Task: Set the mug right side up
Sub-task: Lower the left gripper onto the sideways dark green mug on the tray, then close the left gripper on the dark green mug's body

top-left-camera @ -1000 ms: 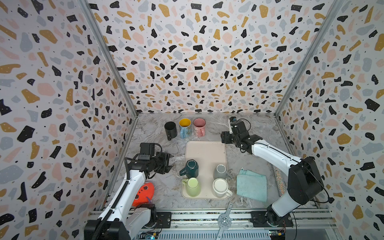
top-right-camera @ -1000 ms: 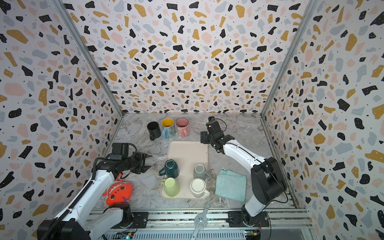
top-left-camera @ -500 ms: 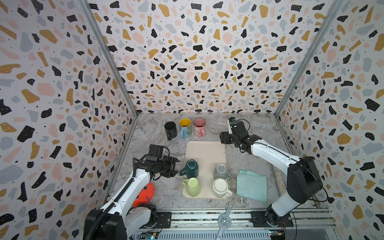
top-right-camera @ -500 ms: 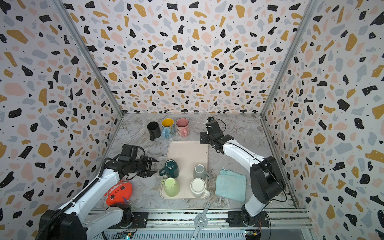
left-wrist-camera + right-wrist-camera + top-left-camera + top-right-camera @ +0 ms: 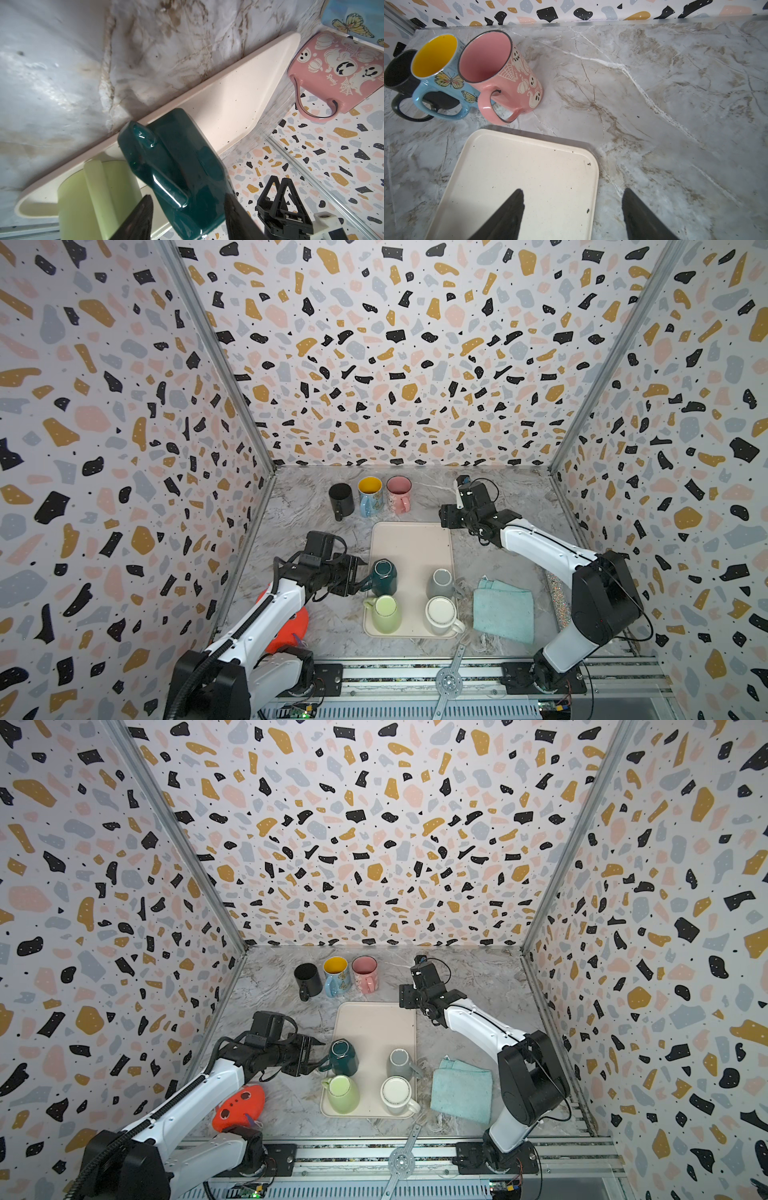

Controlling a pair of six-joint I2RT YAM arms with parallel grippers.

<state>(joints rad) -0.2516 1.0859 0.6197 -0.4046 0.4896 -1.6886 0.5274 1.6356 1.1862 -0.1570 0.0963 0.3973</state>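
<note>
One dark teal glazed ceramic mug (image 5: 384, 577) is standing mouth-down at the left edge of the cream rectangular plastic tray (image 5: 411, 547). It is probably draining there, like the pale green mug (image 5: 385, 610) just beside it. Its handle is sticking out over the tray rim toward the left gripper (image 5: 360, 577), which explains why that arm is reaching down at a slant. The gripper's jaws are standing half spread, bracketing the handle in the left wrist view without pinching it yet. Closing on the handle would likely give the firmest hold for lifting the mug and rolling it over. The right gripper (image 5: 572, 191) is hovering over the tray's far right corner with its jaws wide and empty, seemingly standing clear of the work. Three upright mugs (image 5: 370, 495) are lining the grey marble tabletop (image 5: 311, 522) behind the tray.
</note>
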